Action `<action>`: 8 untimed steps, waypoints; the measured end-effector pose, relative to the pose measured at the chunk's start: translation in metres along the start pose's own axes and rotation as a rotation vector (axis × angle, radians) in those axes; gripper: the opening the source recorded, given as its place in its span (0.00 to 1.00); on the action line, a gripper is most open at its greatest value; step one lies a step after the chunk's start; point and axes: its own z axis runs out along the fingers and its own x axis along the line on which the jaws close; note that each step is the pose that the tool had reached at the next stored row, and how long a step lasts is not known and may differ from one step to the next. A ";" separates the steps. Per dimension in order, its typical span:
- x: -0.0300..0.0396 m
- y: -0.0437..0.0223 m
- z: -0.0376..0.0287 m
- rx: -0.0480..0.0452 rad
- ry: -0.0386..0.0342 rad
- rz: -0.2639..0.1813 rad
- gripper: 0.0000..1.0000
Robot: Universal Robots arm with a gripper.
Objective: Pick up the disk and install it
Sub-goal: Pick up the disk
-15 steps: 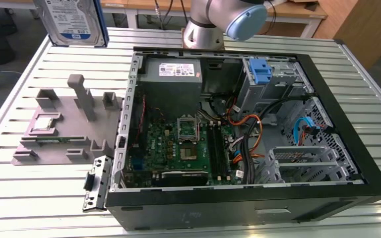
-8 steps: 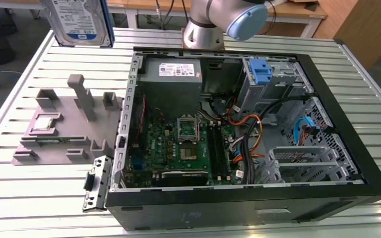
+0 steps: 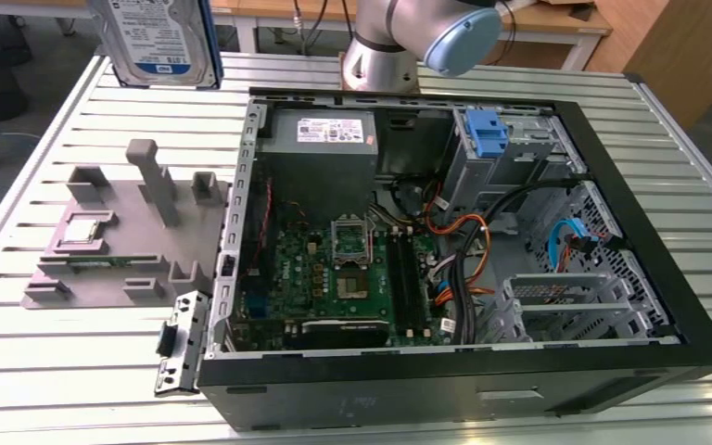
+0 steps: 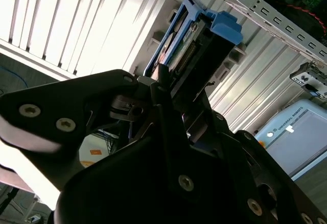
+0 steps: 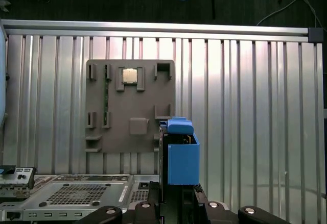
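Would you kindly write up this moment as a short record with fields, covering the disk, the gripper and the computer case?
disk: raised above the table, at the exterior view's upper left
gripper: shut on the disk
computer case: open, motherboard exposed, disk not installed
blue bracket: standing inside the case
grey fixture: on the table beside the case, holding a chip

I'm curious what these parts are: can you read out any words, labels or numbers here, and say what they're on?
No text here can be read.
Label on the disk: print too small to read.
White sticker on the power-supply box: too small to read.
Motherboard: markings blurred.
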 end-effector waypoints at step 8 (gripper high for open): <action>0.0000 -0.0008 0.0000 0.0001 -0.0001 0.000 0.35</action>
